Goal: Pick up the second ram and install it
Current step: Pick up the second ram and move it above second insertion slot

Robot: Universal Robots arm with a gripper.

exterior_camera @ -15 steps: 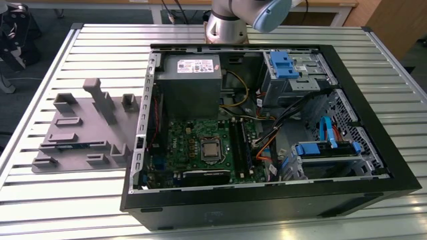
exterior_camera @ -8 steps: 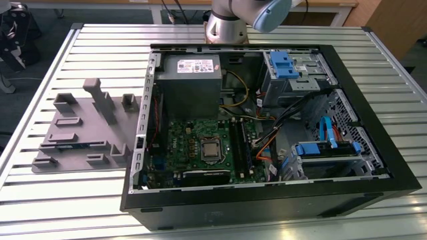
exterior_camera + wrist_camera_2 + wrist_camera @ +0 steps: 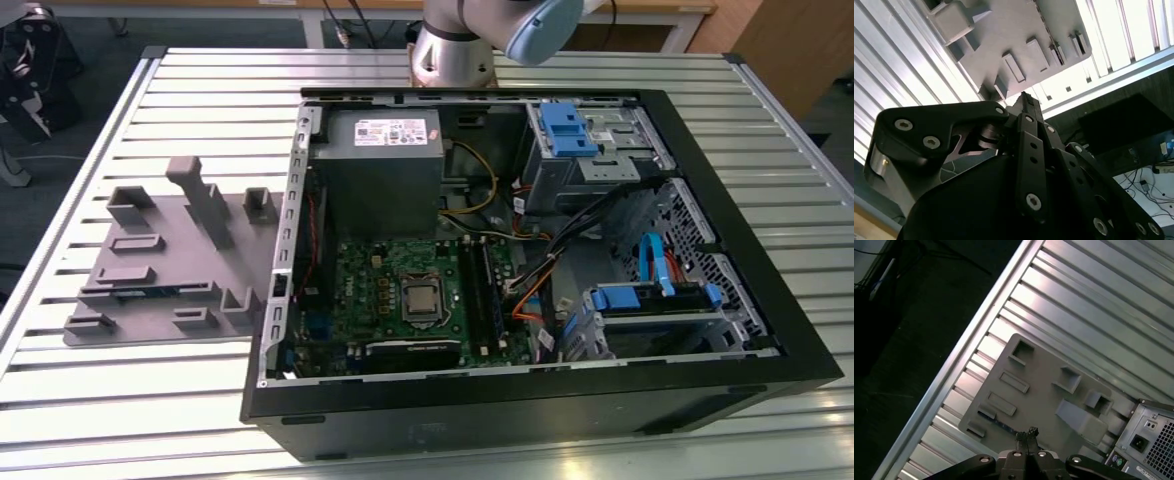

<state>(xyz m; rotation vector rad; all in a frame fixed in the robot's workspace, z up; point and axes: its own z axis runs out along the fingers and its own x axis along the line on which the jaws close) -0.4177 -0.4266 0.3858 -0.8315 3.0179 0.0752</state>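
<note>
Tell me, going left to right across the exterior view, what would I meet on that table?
Gray holder tray → computer case's metal left wall → green motherboard → blue-handled drive cage → case's black right wall.

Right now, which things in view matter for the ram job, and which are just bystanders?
Job: tool, shut, aimed toward the gray holder tray; second ram in that tray; motherboard.
Bystanders: power supply; blue drive brackets; slatted table.
</note>
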